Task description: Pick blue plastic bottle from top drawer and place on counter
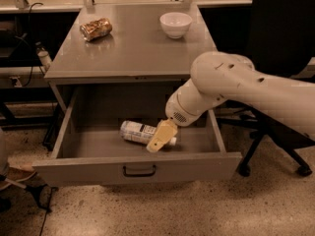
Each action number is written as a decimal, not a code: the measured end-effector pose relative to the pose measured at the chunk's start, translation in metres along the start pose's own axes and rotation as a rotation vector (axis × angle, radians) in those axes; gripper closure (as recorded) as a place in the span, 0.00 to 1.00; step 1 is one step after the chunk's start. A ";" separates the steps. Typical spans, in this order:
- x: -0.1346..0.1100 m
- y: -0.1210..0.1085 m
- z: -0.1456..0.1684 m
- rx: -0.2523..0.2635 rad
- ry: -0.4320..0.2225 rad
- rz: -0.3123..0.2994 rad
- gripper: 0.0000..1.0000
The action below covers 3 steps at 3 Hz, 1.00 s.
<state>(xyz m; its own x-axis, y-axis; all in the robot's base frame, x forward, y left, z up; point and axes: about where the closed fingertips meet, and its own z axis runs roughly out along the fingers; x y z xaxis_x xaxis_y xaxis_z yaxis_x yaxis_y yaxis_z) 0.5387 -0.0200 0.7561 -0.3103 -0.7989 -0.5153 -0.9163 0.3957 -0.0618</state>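
The top drawer is pulled out, with a dark pull handle at its front centre. The blue plastic bottle lies on its side inside it, label up, cap end to the right. My gripper hangs down into the drawer from the white arm and sits right at the bottle's cap end, covering part of it. The grey counter is the cabinet top just behind the drawer.
A brown-gold can lies at the counter's back left and a white bowl stands at the back right. A black office chair stands to the right of the cabinet. Cables and dark shelving are at the left.
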 end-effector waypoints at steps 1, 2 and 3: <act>-0.016 -0.006 0.037 0.009 -0.006 0.025 0.00; -0.028 -0.012 0.066 -0.001 -0.004 0.080 0.00; -0.040 -0.017 0.091 -0.011 -0.004 0.114 0.00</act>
<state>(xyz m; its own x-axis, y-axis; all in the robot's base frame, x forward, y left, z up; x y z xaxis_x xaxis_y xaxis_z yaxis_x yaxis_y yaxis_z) 0.5893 0.0463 0.7002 -0.4117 -0.7470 -0.5220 -0.8777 0.4792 0.0066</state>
